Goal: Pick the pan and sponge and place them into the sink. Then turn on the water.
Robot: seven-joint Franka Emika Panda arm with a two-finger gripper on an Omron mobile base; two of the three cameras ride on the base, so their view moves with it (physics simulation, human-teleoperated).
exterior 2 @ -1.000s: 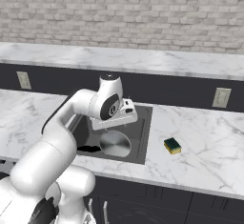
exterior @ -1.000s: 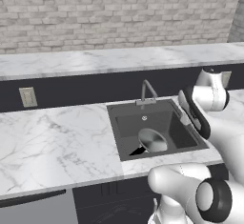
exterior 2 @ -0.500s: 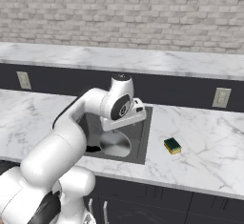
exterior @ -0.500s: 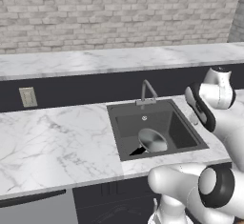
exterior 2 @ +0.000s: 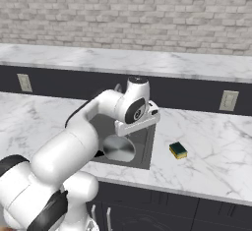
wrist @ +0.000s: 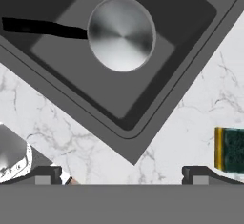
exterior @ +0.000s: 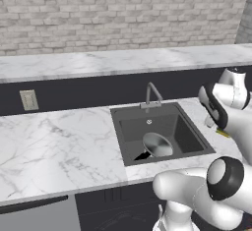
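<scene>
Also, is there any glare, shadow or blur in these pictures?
Hand view: the pan shows a soft radial sheen, no harsh glare; the sponge is cut by the frame edge. Left base view: the sink interior is shaded dark. Right base view: even, flat light, slightly soft.

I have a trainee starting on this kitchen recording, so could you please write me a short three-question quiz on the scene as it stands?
1. True or false: the pan lies inside the sink.
2. Where is the sponge?
A. in the sink
B. on the counter, on the side of the sink away from the robot's base
C. held in the pincer
3. Fill in the gap: the pincer's jaws stand ____ and hold nothing.

Key
1. True; its black handle rests in the basin too.
2. B
3. open
</scene>
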